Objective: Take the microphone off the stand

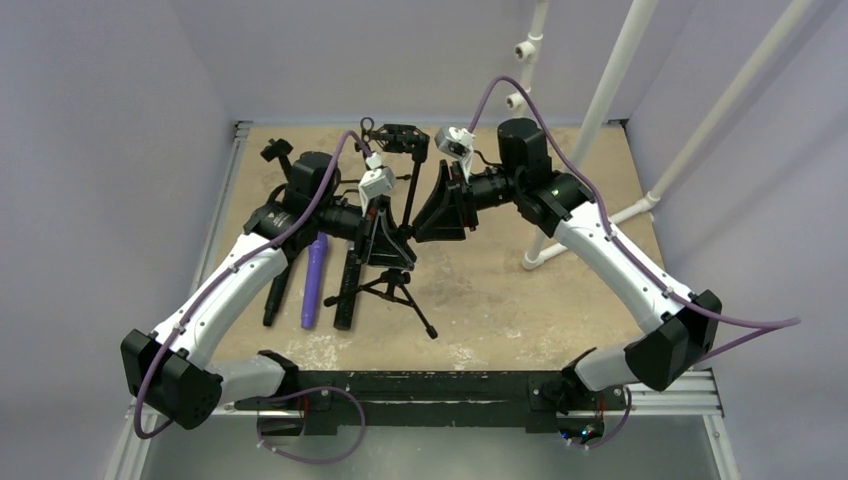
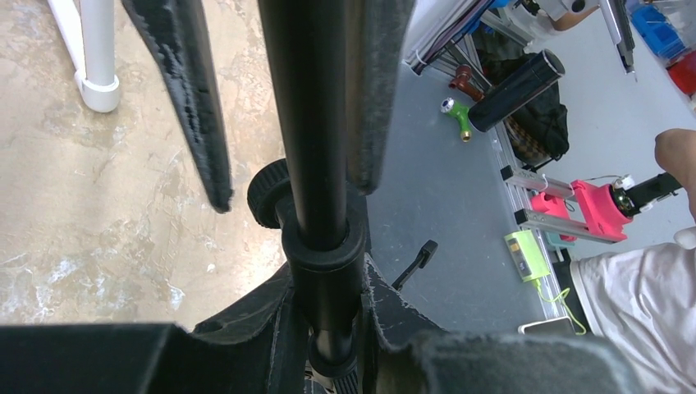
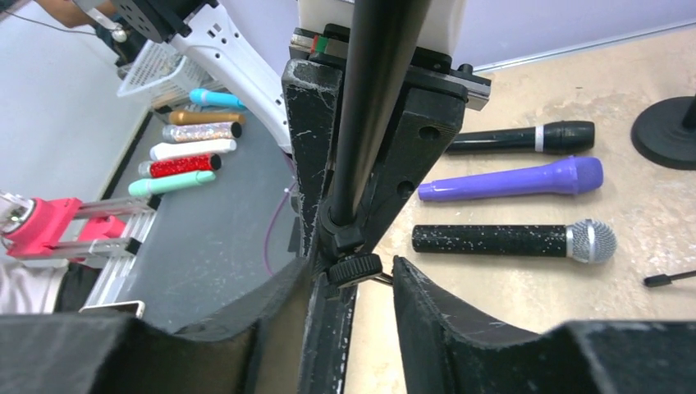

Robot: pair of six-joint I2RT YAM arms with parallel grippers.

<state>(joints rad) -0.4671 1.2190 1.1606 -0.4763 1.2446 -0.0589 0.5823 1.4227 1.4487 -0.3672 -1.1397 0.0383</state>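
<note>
The black tripod stand (image 1: pixel 395 285) stands mid-table, its pole (image 1: pixel 410 195) rising to a black holder (image 1: pixel 400 135). My left gripper (image 1: pixel 388 240) is shut on the pole's collar (image 2: pixel 327 263). My right gripper (image 1: pixel 422 205) is open, its fingers (image 3: pixel 460 328) on either side of the pole near a knurled knob (image 3: pixel 354 267). Three microphones lie on the table left of the stand: a black one (image 3: pixel 521 137), a purple one (image 3: pixel 509 179) and a speckled black one with a silver grille (image 3: pixel 513 240). I cannot tell whether the holder holds anything.
A white pipe frame (image 1: pixel 590 140) rises at the right, with a foot (image 1: pixel 535 262) on the table. A second small black stand (image 1: pixel 275 152) is at the back left. A round stand base (image 3: pixel 665 131) shows beyond the microphones.
</note>
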